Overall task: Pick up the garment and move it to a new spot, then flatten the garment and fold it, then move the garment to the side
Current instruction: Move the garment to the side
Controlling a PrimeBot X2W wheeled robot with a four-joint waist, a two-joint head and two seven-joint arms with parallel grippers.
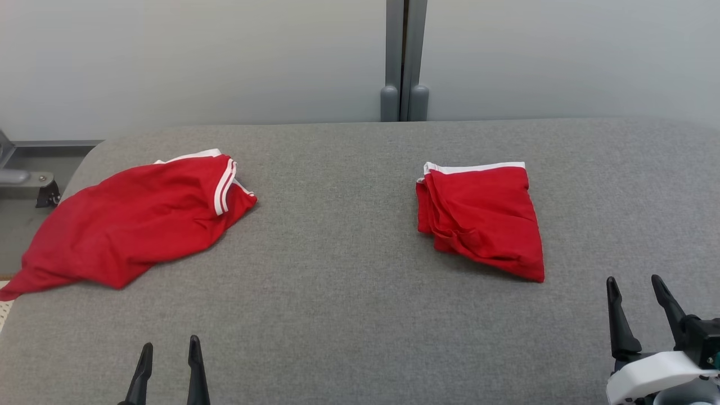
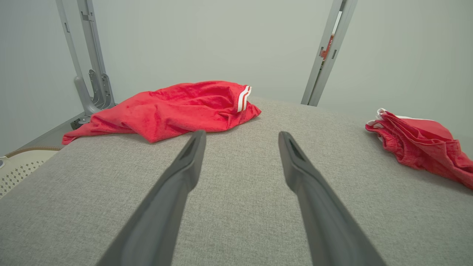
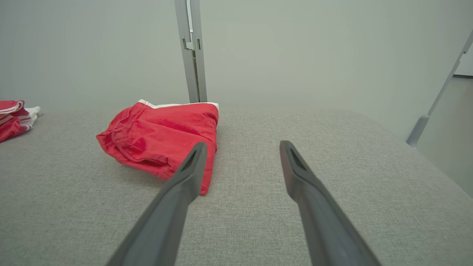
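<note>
Crumpled red garment (image 1: 129, 225) runs near-left to far-right, striped hem far end; L fingers (image 1: 195, 368) & R fingers (image 1: 619, 323) spread, empty.

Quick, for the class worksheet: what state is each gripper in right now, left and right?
Left gripper: open, holding nothing.
Right gripper: open, holding nothing, clear of the folded red garment.

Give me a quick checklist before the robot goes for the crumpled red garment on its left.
1. The left gripper is open and empty: ok.
2. The right gripper is open and empty: ok.
3. The crumpled garment lies wholly on the table: not ok, one end reaches over the left edge.
4. The folded garment lies apart from it: ok.
5. Nothing lies between the left gripper and the crumpled garment: ok.
</note>
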